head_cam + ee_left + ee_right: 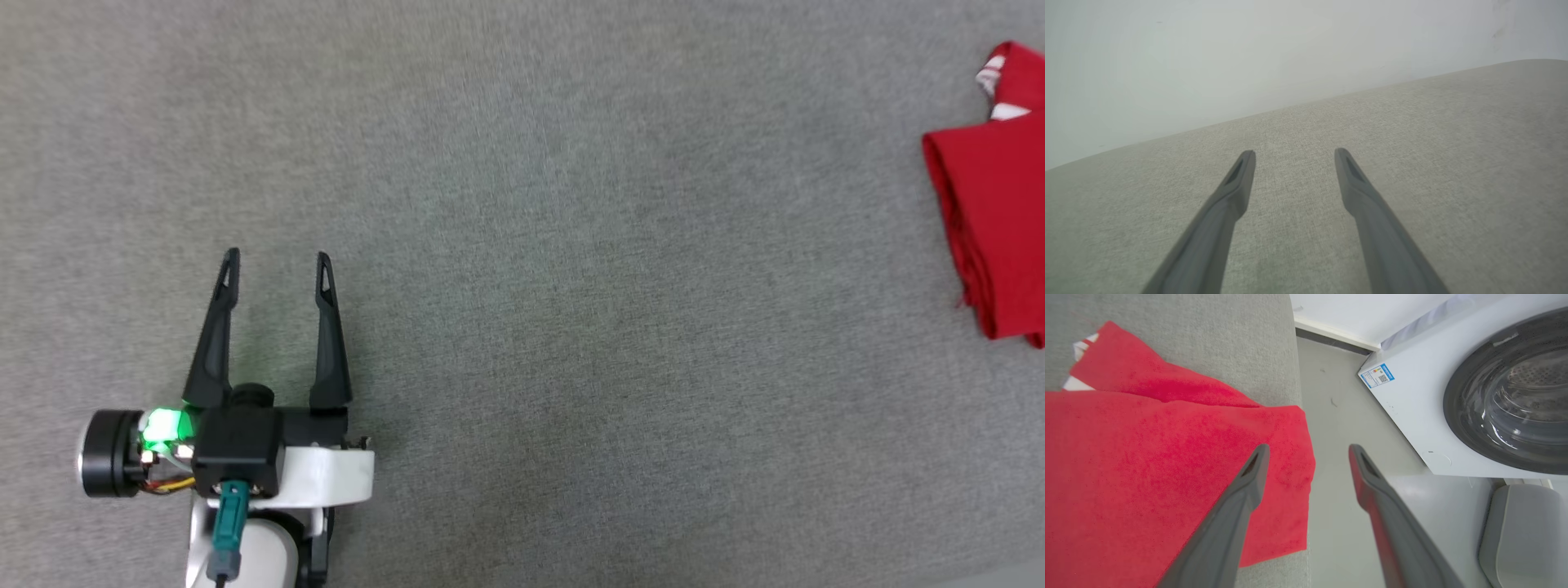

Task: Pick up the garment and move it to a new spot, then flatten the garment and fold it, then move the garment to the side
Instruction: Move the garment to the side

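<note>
Nearest the head camera, at the near left part of the table (571, 245), the left fingers (216, 327) point away from the robot and stand spread apart with nothing between them. A green light glows on the wrist behind them. The left wrist view shows the same left fingers (1237, 192) wide apart above bare grey fabric, touching nothing. Past them the table (1412, 143) ends at its far edge against a pale wall (1208, 61).

Well apart from them, the garment (992, 220) lies at the table's right edge as a folded red bundle. A bit of white and red-striped trim peeks out at its far end. The head view cuts off its right side.

In the right wrist view the right fingers (1249, 486) are also parted and grip nothing. One finger hangs over the garment (1147, 457), the other over the floor (1339, 416) beside the table. The finger over the cloth does not touch it. The red cloth covers the table (1208, 326) up to the right edge, and one corner laps slightly over it. White trim shows at the bundle's far side.

Farther off, beyond the strip of floor, a white washing machine (1412, 400) stands with a dark round door and a small label (1376, 375) near its corner. A pale grey rounded object (1523, 531) sits next to it.
</note>
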`<state>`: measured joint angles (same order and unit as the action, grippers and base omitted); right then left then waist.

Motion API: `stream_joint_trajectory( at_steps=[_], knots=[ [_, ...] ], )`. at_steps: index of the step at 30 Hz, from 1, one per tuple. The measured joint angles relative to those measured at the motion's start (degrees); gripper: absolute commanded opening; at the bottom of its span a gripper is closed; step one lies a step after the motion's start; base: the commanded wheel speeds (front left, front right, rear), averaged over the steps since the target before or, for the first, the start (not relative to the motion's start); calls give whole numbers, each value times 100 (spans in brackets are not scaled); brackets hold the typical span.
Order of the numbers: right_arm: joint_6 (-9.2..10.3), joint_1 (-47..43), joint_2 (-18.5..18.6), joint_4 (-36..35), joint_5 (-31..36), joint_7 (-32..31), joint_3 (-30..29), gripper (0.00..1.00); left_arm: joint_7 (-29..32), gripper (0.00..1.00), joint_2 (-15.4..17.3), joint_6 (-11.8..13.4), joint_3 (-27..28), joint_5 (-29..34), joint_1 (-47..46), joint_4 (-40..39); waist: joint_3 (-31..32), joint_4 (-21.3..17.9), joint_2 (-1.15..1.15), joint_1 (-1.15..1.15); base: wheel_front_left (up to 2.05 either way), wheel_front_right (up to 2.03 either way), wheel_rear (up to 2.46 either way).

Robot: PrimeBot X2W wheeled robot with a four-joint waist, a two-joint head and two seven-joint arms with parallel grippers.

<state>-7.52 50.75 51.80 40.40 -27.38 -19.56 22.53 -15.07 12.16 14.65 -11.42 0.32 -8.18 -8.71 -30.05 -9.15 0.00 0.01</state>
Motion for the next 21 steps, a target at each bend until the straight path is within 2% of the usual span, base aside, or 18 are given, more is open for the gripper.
stream_joint_trajectory(
  at_steps=[5, 14, 17, 21],
  knots=[
    [0, 57, -260, -10, 279, 1087, -388, 100, 0, 100, -81, 60, -34, -59, 200, 66, 417, 60, 0, 0, 0, 0, 0],
    [0, -133, -1307, -199, 851, 3108, -1307, 100, 0, 100, -226, 115, 75, -169, 693, 125, 1164, 265, 0, -1, 0, 0, 0],
    [0, -360, -1678, -563, 1016, 3381, -1477, 100, 0, 100, -261, 97, 114, -193, 814, 147, 1369, 358, 0, -1, 0, 0, 0],
    [0, -896, -2264, -1339, 1278, 3449, -1692, 100, 0, 100, -315, 35, 148, -201, 955, 194, 1615, 491, 0, -1, 0, 0, 0]
  ],
)
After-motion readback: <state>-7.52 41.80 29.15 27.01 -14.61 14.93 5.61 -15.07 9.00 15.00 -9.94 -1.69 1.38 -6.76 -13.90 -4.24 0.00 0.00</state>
